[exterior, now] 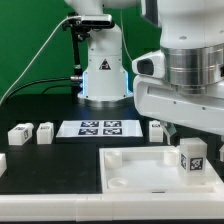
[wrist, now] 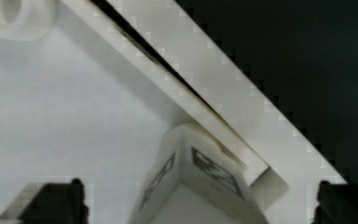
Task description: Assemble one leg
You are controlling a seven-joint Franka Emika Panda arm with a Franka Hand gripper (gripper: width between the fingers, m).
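One leg stands on the large white panel at the exterior view's right, beneath the arm — loose blocks wait on the table. Wrist view: claw fingers apart, the leg between them, ungripped.

You can see only one of the gripper's fingertips in the exterior view: the wrist housing and the leg standing near the worktop's right edge cover the other, so whether they touch it is unclear. In the wrist view only the dark finger tips enter the frame (the rest is cut off), and the leg runs out of frame, its tag blurred beyond reading. The large white panel ends above the exterior view's lower edge.
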